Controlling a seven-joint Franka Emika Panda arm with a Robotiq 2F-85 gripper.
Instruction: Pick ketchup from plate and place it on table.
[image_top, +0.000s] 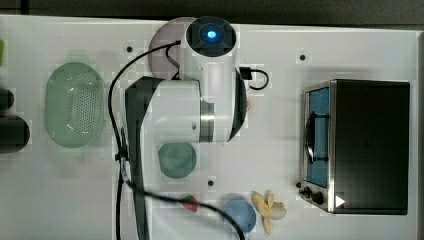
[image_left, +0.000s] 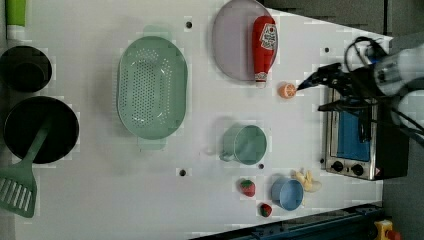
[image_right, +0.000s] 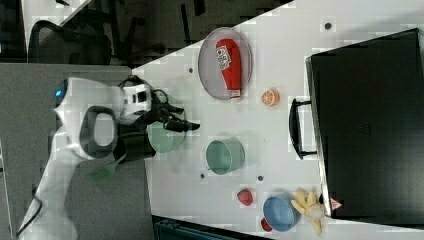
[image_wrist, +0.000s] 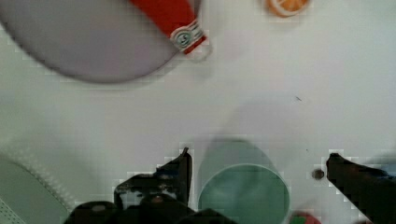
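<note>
The ketchup, a red bottle with a white label and a pale cap, was seen lying on its side on the plate, along the plate's right-hand part in the left view, with its cap end reaching over the rim onto the counter. In the right view the same bottle was laid across the mauve-grey plate, cap pointing down the right view's frame. An orange slice was found just beside the cap, on the bare counter. The pincer was held wide open, nothing being pinched between its dark fingers, and it was poised high up between a teal cup and the plate, apart from the bottle's capped end. In the right view the pincer was seen projecting from the white arm, between the plate and the teal cup. A green perforated basket was placed on the left view's left of the plate, well apart from it. A strawberry piece, a blue cup and a pale banana-like item were grouped near the counter's edge, and a dark toaster oven was stood at the top view's right. A black pan with a green spatula was set at the left view's left.
</note>
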